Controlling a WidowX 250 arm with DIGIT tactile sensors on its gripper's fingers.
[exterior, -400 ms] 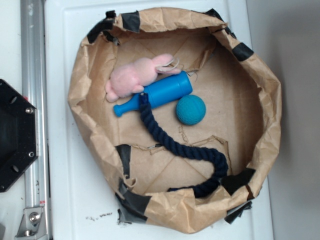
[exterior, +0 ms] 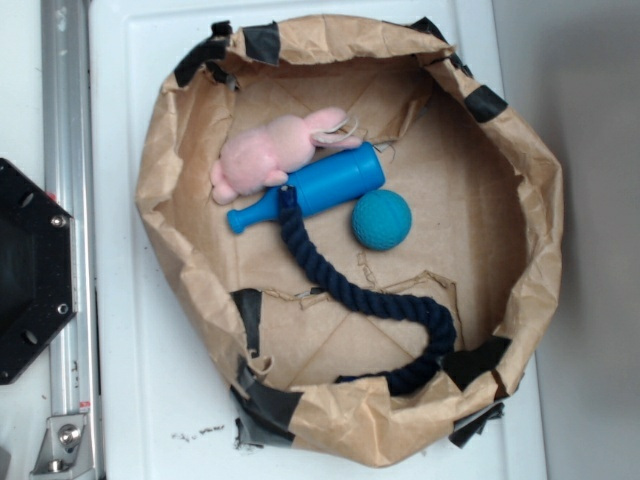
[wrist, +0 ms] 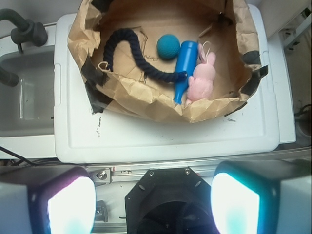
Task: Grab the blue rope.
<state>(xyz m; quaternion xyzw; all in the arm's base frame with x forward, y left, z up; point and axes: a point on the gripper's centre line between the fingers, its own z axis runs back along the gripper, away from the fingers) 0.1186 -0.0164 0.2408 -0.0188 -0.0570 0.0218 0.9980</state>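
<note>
Nothing has moved since the earlier exterior frame: all 4 toys lie exactly where they were inside the brown paper bowl.

Seen from the exterior view, the blue rope starts at centre frame, its upper end touching the bright blue pin-shaped toy, then runs down and right across the paper floor, bends at the lower right near the bowl's wall, and curls back toward the lower centre, where its thinner end lies against the crumpled rim. A pink plush rabbit rests against the pin toy's upper side, in the upper left part of the bowl. A teal ball sits just right of the rope's upper stretch and just below the pin toy's thick end, apart from the rope. Black tape patches hold the bowl's rim together at several spots. The bowl stands on a white tray-like surface, with a metal rail along the left edge of the frame.

In the wrist view the rope shows at the upper left of the frame, arching inside the bowl. The gripper is at the bottom of the frame, well apart from the bowl, its 2 fingers spread wide with nothing between them.
</note>
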